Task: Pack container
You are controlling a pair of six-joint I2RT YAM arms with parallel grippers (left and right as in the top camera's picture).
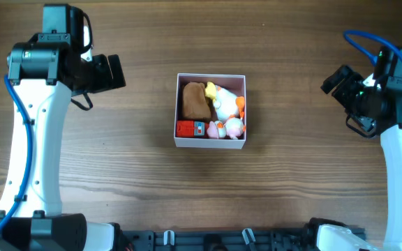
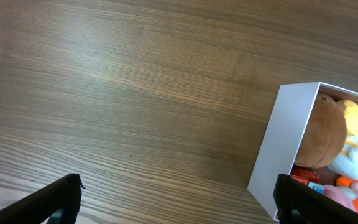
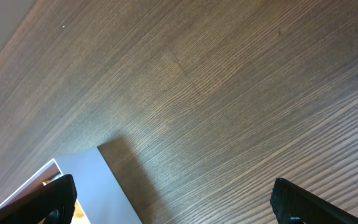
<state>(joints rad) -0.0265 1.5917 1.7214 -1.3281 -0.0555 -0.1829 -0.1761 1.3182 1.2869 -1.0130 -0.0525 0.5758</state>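
The container (image 1: 211, 143) is a square white-walled box in the middle of the table. It holds several small toys: a brown plush (image 1: 195, 100), a white and yellow duck (image 1: 223, 102), a red block (image 1: 189, 129) and a pink toy (image 1: 234, 127). My left gripper (image 1: 114, 72) is open and empty, raised left of the box. In the left wrist view (image 2: 179, 202) the box wall (image 2: 278, 149) shows at the right. My right gripper (image 1: 333, 80) is open and empty, raised right of the box. In the right wrist view (image 3: 173, 202) a box wall (image 3: 98, 186) shows at the lower left.
The wooden table (image 1: 292, 174) surrounds the box. The arm bases stand at the front left (image 1: 33, 226) and front right (image 1: 340, 237). A black rail (image 1: 208, 238) runs along the front edge.
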